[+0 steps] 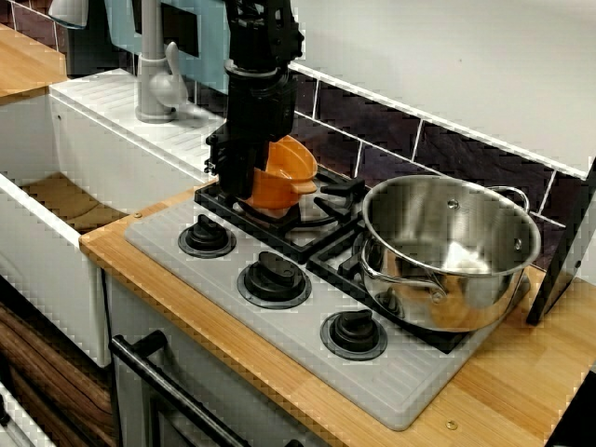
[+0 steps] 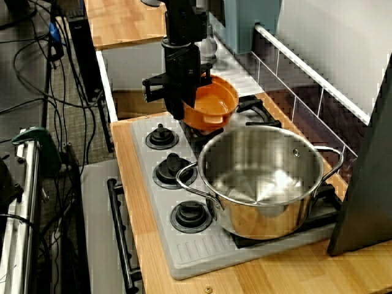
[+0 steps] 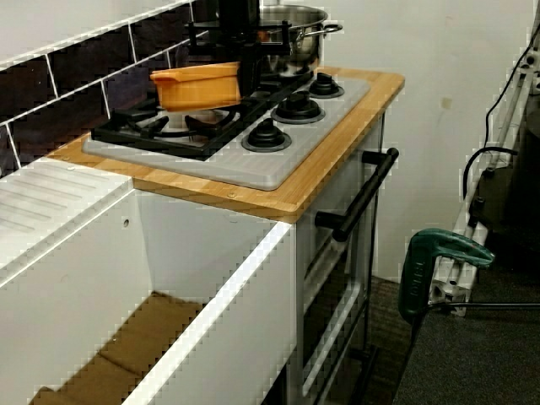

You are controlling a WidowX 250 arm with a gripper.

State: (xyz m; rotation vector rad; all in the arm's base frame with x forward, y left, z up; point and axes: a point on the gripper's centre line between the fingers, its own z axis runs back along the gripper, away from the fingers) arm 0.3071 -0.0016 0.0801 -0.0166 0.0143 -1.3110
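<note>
A hob (image 1: 410, 372) on the wooden desk (image 1: 531, 382). Above the hob the hand (image 1: 250, 183) clamps the rim of an orange bowl (image 1: 291, 172); best kept level

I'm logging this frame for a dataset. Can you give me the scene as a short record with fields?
setting: toy kitchen hob in a wooden counter
gripper: black, shut on the rim of the orange bowl
bowl height: lifted above the black burner grate
steel pot: looks empty, on the grate beside it
knobs: three along the hob's front
sink: white, next to the hob
</note>
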